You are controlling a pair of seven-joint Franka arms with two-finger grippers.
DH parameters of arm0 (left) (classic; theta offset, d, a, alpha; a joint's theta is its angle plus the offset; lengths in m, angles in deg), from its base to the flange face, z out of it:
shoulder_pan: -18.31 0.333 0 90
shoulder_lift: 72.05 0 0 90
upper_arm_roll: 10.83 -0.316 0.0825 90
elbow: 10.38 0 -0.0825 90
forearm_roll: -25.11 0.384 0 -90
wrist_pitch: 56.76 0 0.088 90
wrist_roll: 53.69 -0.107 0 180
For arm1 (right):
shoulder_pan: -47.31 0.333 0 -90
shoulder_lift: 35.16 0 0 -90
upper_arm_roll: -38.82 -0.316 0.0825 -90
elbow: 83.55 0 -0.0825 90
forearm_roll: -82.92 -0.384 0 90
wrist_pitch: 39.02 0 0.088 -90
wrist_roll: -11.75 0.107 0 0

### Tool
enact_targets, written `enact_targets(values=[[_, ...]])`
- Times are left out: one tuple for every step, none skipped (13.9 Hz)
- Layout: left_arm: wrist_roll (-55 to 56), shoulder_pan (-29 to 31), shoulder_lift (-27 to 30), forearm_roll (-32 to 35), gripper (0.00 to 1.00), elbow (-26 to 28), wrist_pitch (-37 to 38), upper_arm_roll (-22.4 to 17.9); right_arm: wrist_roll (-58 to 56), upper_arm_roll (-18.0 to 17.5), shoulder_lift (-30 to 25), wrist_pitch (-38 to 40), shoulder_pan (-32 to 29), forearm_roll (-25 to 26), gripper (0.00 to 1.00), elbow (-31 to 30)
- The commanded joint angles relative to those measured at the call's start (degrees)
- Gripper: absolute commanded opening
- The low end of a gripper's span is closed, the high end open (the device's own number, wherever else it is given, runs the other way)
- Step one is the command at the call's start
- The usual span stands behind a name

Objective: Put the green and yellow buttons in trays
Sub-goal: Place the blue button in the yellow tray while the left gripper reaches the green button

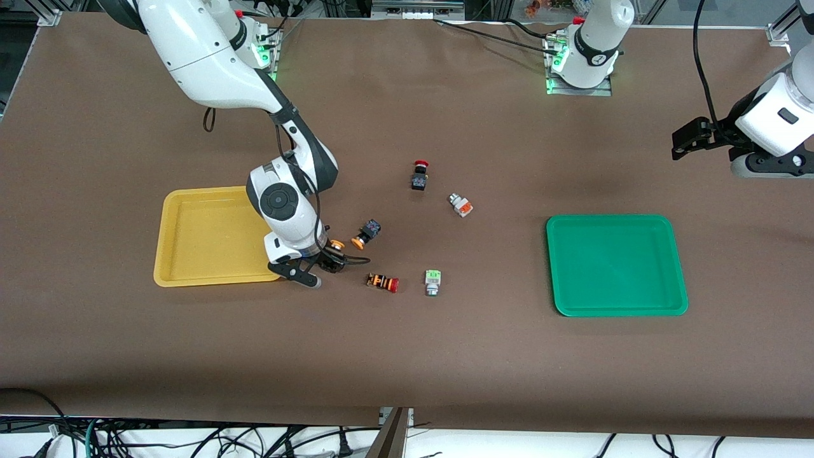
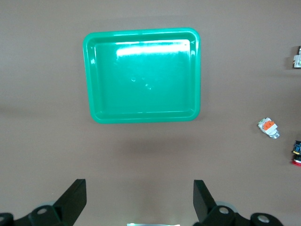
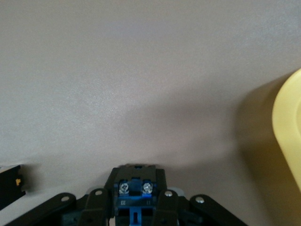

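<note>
My right gripper (image 1: pixel 323 256) is low over the table beside the yellow tray (image 1: pixel 191 238), at its corner nearer the camera. It is shut on a black-bodied button with a yellow-orange cap (image 1: pixel 336 245). The right wrist view shows that button's black and blue body (image 3: pixel 136 186) between the fingers (image 3: pixel 96 207). A second yellow-capped button (image 1: pixel 365 234) lies close by. A silver-white button with a green block (image 1: pixel 433 282) and one with an orange block (image 1: pixel 460 205) lie mid-table. My left gripper (image 1: pixel 683 143) waits open and empty, high beside the green tray (image 1: pixel 615 299).
A black switch with a red cap (image 1: pixel 419 175) and an orange-striped switch with a red cap (image 1: pixel 383 282) lie among the buttons. The left wrist view shows the green tray (image 2: pixel 141 113), with nothing in it, and the orange-block button (image 2: pixel 268 128). The yellow tray's rim (image 3: pixel 289 127) shows in the right wrist view.
</note>
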Motion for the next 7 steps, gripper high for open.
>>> enact_targets(values=[[-1.59, 0.05, -1.12, -0.99, 1.0, 0.06, 3.04, 0.61, -4.67, -0.24, -2.54, 3.88, -2.35, 0.55, 0.0, 0.01], [-1.68, 0.05, -2.08, -1.6, 1.0, 0.15, 3.4, 1.13, -8.27, -0.32, -4.38, 7.21, -3.84, 0.37, 0.0, 0.1], [-1.59, 0.05, -3.31, -2.74, 1.0, 0.24, 3.58, 1.75, -12.22, -0.33, -6.49, 11.6, -5.42, 0.28, 0.0, 0.36], [-0.98, -0.04, -4.97, -4.23, 1.0, 0.15, 3.32, 2.97, -16.17, -0.33, -8.34, 14.95, -6.91, -0.07, 0.0, 0.36], [-0.8, -0.04, -6.73, -5.55, 1.0, -0.03, 2.45, 4.2, -19.95, -0.24, -10.18, 17.42, -8.15, -0.59, 0.0, 0.19], [-0.63, -0.21, -8.57, -5.82, 1.0, -0.37, 0.96, 5.08, -23.04, -0.06, -11.68, 19.27, -9.2, -1.03, 0.0, 0.1], [-0.54, -1.08, -10.68, -5.83, 1.0, -1.68, -1.49, 6.05, -25.5, 0.03, -12.83, 20.33, -10.69, -1.12, 0.0, -0.16]])
